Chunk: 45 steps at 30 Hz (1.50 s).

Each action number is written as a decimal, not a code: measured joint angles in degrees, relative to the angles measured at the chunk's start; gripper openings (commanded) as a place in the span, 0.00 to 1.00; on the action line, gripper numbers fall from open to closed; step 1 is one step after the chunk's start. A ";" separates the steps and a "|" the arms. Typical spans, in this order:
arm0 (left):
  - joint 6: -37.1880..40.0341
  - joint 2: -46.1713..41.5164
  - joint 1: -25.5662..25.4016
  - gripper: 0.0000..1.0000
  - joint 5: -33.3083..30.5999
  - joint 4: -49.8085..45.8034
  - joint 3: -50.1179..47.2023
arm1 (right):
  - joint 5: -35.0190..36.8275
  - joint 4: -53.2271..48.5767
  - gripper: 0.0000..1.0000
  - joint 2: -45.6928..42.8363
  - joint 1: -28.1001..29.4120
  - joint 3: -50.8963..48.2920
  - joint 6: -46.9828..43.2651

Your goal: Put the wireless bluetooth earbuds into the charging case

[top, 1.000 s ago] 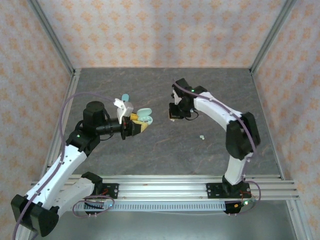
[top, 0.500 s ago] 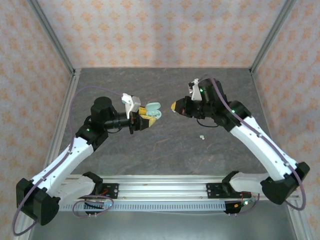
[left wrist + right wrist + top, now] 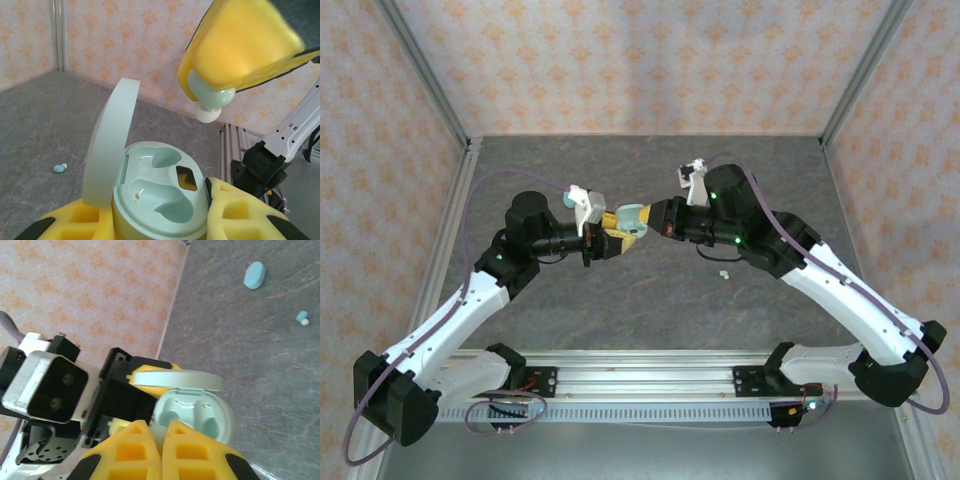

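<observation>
Right end effector [image 3: 161, 432] pinches mint earbud [image 3: 212, 100] near case [image 3: 160, 197] clamped in left end effector [image 3: 623, 233]; blue earbud [image 3: 60, 168] aside.

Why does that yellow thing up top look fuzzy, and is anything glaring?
Left wrist view: the right gripper, pinching a mint earbud, is near the lens and soft; the wells of the mint case show glossy highlights. Top external view: even light, faint shadows.

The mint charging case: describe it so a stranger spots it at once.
Look above the middle of the table. The mint charging case is clamped in the left pincer. Unlike the closed blue case lying on the table, its lid stands open, both sockets empty.
</observation>
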 measured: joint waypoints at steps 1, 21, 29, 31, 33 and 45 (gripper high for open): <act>0.09 0.00 0.00 0.08 0.00 0.00 0.00 | 0.07 0.48 0.07 0.37 0.26 0.15 0.02; 0.52 0.00 -0.74 0.08 -1.33 0.00 0.00 | 0.72 1.18 0.08 4.66 3.26 1.75 -1.16; 0.52 0.00 -0.74 0.08 -1.55 0.00 0.00 | 0.76 0.96 0.10 4.92 3.93 1.75 -1.62; 0.52 0.00 -0.76 0.08 -1.55 0.00 0.00 | 0.76 0.83 0.10 5.05 4.00 1.75 -1.77; 0.52 0.00 -0.81 0.08 -1.55 0.00 0.00 | 0.76 0.83 0.10 5.29 4.00 1.75 -1.86; 0.52 0.00 -1.14 0.08 -1.60 -0.04 0.00 | 1.22 0.50 0.13 6.36 4.00 1.99 -3.76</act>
